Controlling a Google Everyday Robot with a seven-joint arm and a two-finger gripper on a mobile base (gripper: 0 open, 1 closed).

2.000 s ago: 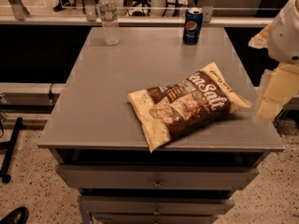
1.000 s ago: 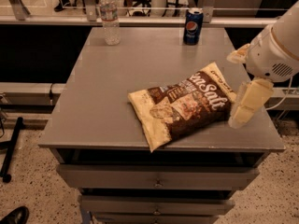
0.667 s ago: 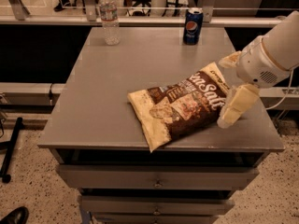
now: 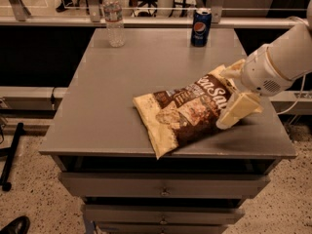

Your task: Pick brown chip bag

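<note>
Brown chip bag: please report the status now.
Gripper open at the bag's right end. Brown chip bag lying on the table, not lifted. Soda can and water bottle at far edge, not in the way.

1 camera looks steeply down from the near side of the table (image 4: 97, 130) toward its far edge, fairly close. The gripper (image 4: 225, 99), fingers spread, sits mid-right in view.
</note>
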